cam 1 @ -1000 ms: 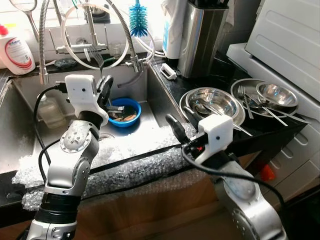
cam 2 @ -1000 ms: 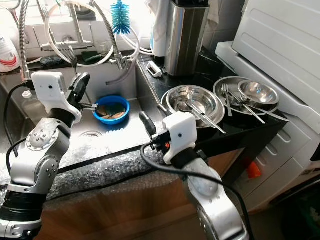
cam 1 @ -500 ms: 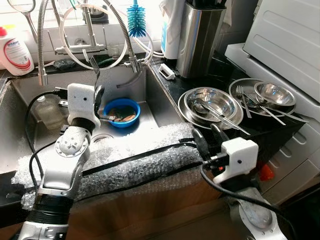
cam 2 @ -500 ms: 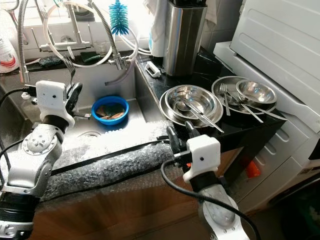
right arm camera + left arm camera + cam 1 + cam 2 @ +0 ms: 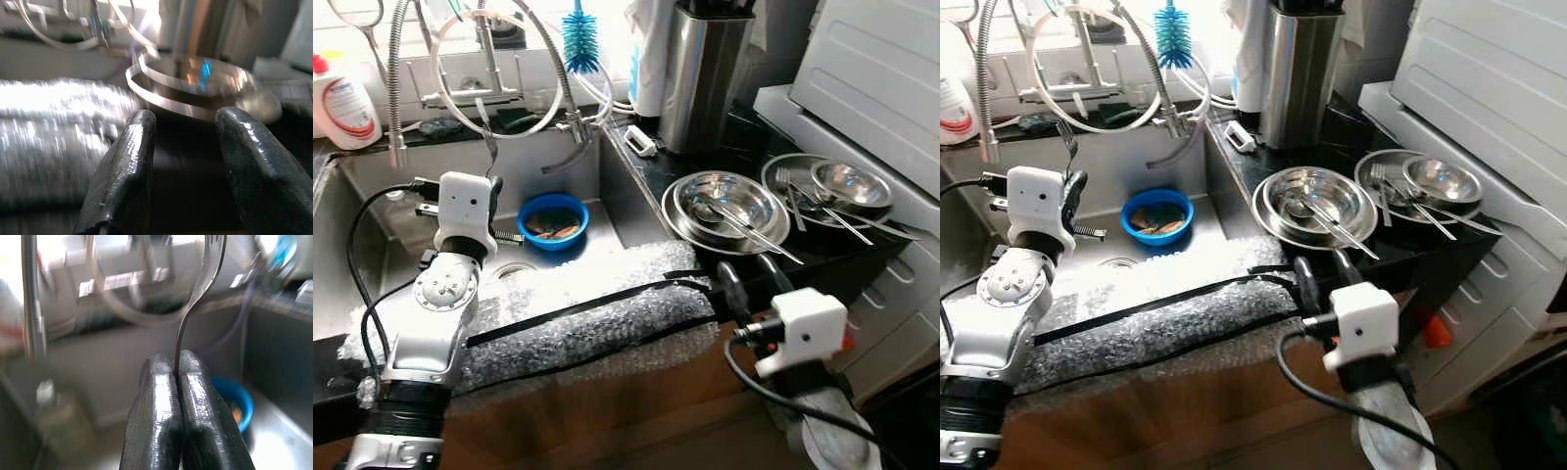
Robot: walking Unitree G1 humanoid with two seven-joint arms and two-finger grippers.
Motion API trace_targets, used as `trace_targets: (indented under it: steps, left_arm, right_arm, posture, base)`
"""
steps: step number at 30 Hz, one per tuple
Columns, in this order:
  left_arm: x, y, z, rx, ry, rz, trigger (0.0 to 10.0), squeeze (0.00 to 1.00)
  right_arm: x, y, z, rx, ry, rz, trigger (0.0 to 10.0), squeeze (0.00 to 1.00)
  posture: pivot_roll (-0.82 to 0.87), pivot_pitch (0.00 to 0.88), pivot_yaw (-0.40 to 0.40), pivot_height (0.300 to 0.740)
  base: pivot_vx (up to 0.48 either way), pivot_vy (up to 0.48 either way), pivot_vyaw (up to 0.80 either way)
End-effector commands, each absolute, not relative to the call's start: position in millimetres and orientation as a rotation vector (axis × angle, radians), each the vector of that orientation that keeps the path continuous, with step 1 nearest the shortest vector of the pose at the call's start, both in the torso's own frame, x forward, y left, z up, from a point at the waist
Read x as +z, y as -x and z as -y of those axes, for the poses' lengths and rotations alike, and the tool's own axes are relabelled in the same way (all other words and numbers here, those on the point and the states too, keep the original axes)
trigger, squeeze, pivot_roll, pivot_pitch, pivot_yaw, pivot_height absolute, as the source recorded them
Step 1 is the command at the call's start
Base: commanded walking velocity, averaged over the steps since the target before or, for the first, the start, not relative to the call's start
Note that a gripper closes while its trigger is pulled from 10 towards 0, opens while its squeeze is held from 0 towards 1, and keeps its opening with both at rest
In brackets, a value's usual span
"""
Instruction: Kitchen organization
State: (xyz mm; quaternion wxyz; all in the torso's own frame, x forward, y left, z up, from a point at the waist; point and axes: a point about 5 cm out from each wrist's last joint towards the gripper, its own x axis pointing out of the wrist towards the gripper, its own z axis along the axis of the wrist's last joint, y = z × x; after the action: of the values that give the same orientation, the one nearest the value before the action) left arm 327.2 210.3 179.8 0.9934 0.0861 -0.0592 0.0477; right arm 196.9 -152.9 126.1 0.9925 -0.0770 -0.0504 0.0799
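My left gripper (image 5: 495,182) is shut on the handle of a steel fork (image 5: 488,135), which stands upright over the sink (image 5: 607,186), left of a blue bowl (image 5: 553,217) holding food scraps. The left wrist view shows both fingers (image 5: 161,406) pressed together on the fork (image 5: 198,293), tines up. My right gripper (image 5: 750,278) is open and holds nothing, low at the counter's front edge, just before a stack of steel bowls (image 5: 724,201) with cutlery in them. The right wrist view shows its fingers (image 5: 132,161) spread, facing those bowls (image 5: 195,73).
Bubble wrap (image 5: 578,318) covers the sink's front edge. A second steel plate and bowl with forks (image 5: 832,186) sit further right. A steel canister (image 5: 705,73), blue brush (image 5: 579,39), spring faucet (image 5: 401,78) and soap bottle (image 5: 347,93) line the back. A white appliance (image 5: 881,88) stands right.
My left gripper, still holding the fork, has drawn back and to the left from over the blue bowl. My right gripper has pulled back, down and rightward off the bubble wrap.
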Motion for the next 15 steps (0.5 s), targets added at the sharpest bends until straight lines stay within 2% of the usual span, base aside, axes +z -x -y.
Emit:
trace_targets:
  steps: [1,15]
  left_arm:
    - [173.1,-327.1,-208.8,0.087,-0.169,0.083,10.0,1.0]
    - [168.1,-324.5,-201.5,0.064,-0.158,0.079,10.0,1.0]
  right_arm:
    - [128.7,-198.5,153.7,0.153,0.156,0.12,10.0,0.0]
    - [125.7,-203.7,153.0,0.144,0.146,0.114,10.0,0.0]
  posture:
    - [-0.1,0.0,-0.024,0.74]
    - [-0.1,0.0,-0.024,0.74]
  base:
    - [0.0,0.0,0.0]
    - [0.0,0.0,0.0]
